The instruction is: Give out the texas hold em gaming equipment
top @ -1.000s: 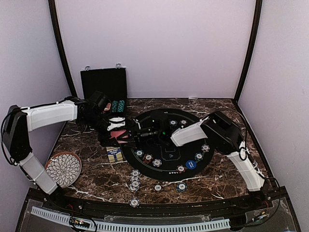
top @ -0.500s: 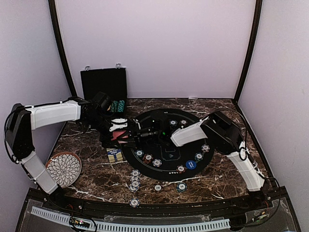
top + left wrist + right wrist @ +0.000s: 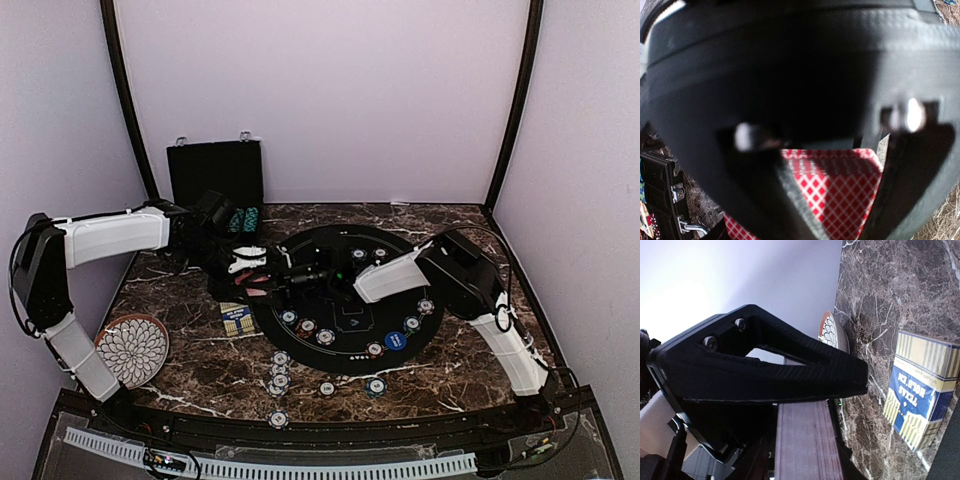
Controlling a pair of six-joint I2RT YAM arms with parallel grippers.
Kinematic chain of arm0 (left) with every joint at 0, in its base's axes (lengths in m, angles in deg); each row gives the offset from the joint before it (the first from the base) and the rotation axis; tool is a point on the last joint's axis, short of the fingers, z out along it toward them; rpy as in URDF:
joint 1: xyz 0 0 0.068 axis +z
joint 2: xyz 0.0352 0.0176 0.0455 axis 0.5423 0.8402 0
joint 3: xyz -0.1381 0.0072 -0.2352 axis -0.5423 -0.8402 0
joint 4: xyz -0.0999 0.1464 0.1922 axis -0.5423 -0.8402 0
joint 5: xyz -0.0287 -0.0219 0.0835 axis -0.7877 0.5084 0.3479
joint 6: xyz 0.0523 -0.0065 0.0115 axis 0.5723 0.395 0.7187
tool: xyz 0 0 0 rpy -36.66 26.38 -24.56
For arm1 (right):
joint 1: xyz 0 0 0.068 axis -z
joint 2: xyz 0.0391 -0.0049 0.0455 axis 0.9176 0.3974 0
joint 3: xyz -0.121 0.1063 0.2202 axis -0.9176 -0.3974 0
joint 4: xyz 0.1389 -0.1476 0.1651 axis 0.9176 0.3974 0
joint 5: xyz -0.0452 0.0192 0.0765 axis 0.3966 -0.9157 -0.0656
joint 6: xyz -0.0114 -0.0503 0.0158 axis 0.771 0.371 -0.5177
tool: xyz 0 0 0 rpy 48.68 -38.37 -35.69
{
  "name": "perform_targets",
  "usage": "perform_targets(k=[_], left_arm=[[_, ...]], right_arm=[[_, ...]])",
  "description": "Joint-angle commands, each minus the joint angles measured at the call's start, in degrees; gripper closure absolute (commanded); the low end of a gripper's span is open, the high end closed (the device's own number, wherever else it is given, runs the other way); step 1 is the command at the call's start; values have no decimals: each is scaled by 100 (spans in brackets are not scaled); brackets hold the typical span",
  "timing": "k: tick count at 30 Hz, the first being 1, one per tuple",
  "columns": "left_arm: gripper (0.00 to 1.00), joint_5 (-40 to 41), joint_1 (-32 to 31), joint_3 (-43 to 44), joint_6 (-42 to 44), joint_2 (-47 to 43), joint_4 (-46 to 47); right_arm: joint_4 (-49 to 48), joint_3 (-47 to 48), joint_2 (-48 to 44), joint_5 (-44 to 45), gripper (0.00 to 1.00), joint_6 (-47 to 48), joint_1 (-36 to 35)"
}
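Two hands meet over a stack of red-backed cards at the left edge of the round black mat
Left hand has its fingers closed on the playing cards, whose backs show a red and white diamond lattice with a pale border; right hand reaches in from the right just beside them, and whether it stands wide or narrow I cannot tell. Poker chips with striped edges lie flat in a loose ring on the mat, with more on the dark marble counter in front of it, and a blue button sits on the mat near the front right. A blue and yellow card box lies flat on the counter just beside the mat, near a flower-patterned plate
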Motion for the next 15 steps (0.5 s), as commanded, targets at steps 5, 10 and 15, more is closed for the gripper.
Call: perform_targets(k=[5,10,15], left_arm=[[58,-8,-138,203,38,-55,-181],[60,10,-164,240,35,-65,-251],[61,-6,-207,251,-19,-80,-312]], right_arm=[[515,154,-239,-22,53,484,67],[798,252,-222,-57,56,589,85],[957,335,-208,101,57,603,121]])
